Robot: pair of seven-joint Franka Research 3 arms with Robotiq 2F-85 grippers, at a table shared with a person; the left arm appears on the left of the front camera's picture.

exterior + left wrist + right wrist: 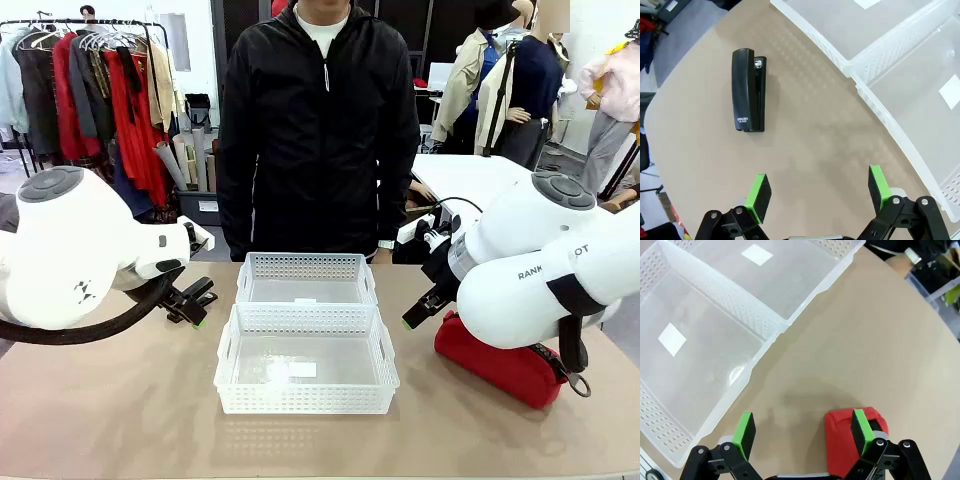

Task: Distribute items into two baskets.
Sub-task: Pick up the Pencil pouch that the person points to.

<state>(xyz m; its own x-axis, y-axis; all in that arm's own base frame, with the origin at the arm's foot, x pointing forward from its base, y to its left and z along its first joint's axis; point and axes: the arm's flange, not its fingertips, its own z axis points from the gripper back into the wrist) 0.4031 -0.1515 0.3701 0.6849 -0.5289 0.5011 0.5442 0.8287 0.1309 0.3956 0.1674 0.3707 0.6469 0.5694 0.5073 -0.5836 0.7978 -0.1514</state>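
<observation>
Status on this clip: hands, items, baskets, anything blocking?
Left hand open, short of the stapler. Right hand open, over the end of the red pouch. Near basket and far basket both empty. Nothing blocking.

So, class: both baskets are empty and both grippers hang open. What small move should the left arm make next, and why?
Probably bring the left gripper down over the stapler: it lies untouched ahead of the open jaws, outside the baskets.

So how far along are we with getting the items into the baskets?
Nothing is done: the near basket and far basket are both empty. Nothing is held: the left claw hangs open above the table near the stapler, the right claw open above one end of the red pouch. Both items remain to be placed.
</observation>
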